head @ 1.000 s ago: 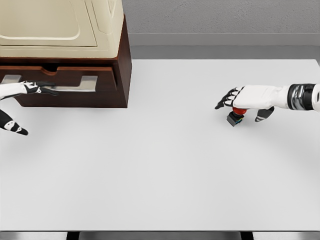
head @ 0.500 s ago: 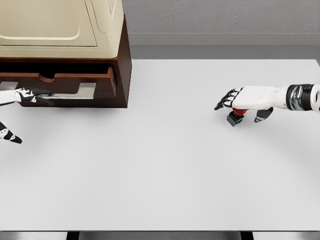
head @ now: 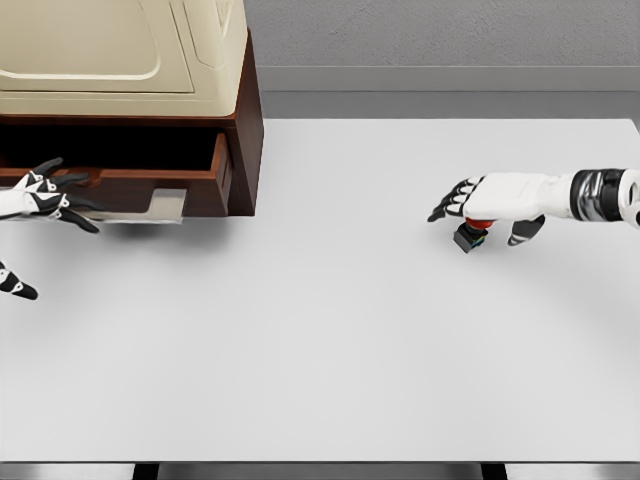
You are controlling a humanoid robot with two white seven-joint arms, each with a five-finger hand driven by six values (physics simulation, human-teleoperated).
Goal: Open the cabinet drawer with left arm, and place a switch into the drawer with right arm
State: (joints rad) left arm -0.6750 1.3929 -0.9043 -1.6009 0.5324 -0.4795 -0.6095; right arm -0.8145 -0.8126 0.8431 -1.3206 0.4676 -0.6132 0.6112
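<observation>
We've got the left hand (head: pixel 45 195) at the drawer (head: pixel 150 185) of the cabinet (head: pixel 245 110), fingers splayed over the front near the metal handle (head: pixel 150 207). We can't tell whether they're truly hooked on it or just resting. That's our worry: a loose contact could slide off the handle and leave the drawer only partly out, a narrow slot to aim for.

Across the counter (head: pixel 330 340), the right hand (head: pixel 490 205) hangs over the switch (head: pixel 472 232), fingers relaxed and spread around its red top, not clamped that we can see. The switch sits on the counter, well apart from the cabinet. A weak pinch there and we risk knocking it sideways or dropping it in transit.
</observation>
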